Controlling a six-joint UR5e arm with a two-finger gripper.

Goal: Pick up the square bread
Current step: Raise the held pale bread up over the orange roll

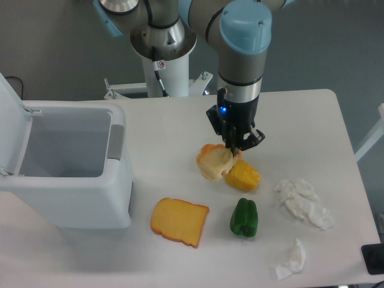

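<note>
The end effector (234,147) hangs from a grey and pale-blue arm near the middle of the white table (312,114), its dark fingers closed on the upper right end of the bread (215,164), a pale beige, rounded block with a smooth, matte skin. The bread tilts down toward 8 o'clock from the fingers and seems to be off the table, though the view from this angle does not make that certain. Behind the bread, toward 11 o'clock, an orange bun (206,150) shows only as a rounded rim. Just beside the bread at 4 o'clock lies a glossy yellow-orange lump (243,176) with a blunt, faceted shape; what it is cannot be told. At 5 o'clock from the bread, apart from it, a dark green pepper (244,217) with shiny, lobed sides lies on the table. At 7 o'clock lies a flat orange-yellow toast (179,222) with a darker crust edge and rounded corners. Toward 3 to 4 o'clock, near the table's right edge, sits a crumpled white tissue (303,201), and a smaller wad (292,260) lies near the front edge. At 9 o'clock stands a smooth, pale grey plastic bin (72,198) with its lid (12,114) swung up.
</note>
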